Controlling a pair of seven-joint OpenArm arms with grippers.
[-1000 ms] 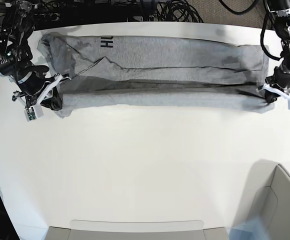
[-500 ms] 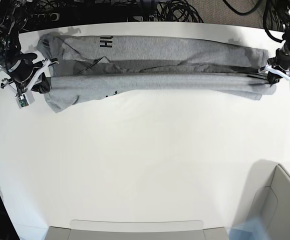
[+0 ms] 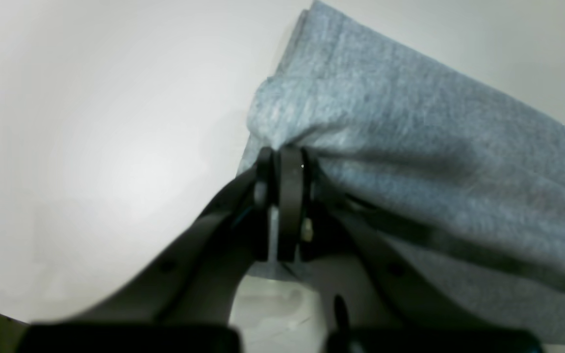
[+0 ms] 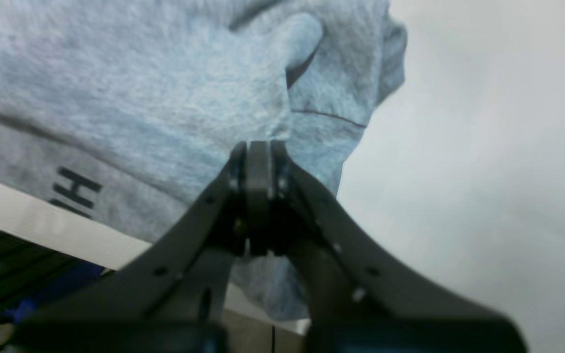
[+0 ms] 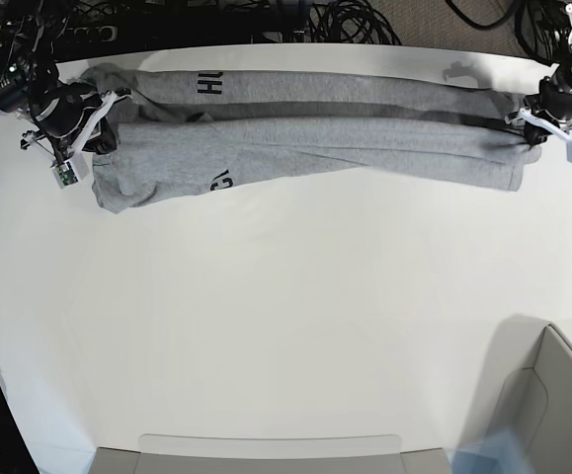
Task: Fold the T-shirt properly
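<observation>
T-shirt (image 5: 305, 138) lettering partly fold-hidden

A broad, smooth white table (image 5: 286, 326) carries everything here. Directly on it, along the far edge, lies the heather-grey soft cotton T-shirt (image 5: 305, 138), stretched into a long folded band that runs almost from one side to the other, with black block lettering showing near one end. At the near edge a pale grey tray-like rim (image 5: 266, 452) and a light grey angular container (image 5: 552, 395) sit against the tabletop
</observation>
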